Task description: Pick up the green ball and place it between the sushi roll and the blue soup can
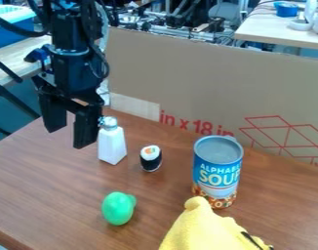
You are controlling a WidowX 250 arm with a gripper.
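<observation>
"Taking the white shaker point(112, 146) as the hub of the dial, where is the pincer point(70, 137)?"

"Between nine and ten o'clock, its fingers spread wide, with nothing between them. The shaker stands upright on the table point(50, 185) just beside it; I can't tell whether they touch."

"How should a shaker like that be handled?"

"Gently, I'd judge. It's tall and slim, so a knock at the metal cap point(108, 122) could topple it. Fingers on opposite sides of the body, lowered straight, should hold steadier than a pinch on the cap."

"And what's around it?"

"The toy sushi roll point(150, 158) is near, at four, so a finger on that side wants care. The soup can point(217, 171) stands between three and four, the yellow soft thing point(204, 229) between four and five, the green rounded thing point(118, 209) at six."

"Edges?"

"One runs past ten, beyond the pincer; another cuts across at seven. The cardboard panel point(207, 83) limits swing from twelve to three. The wood spreads broadly toward eight, so I'd favour that side."
</observation>
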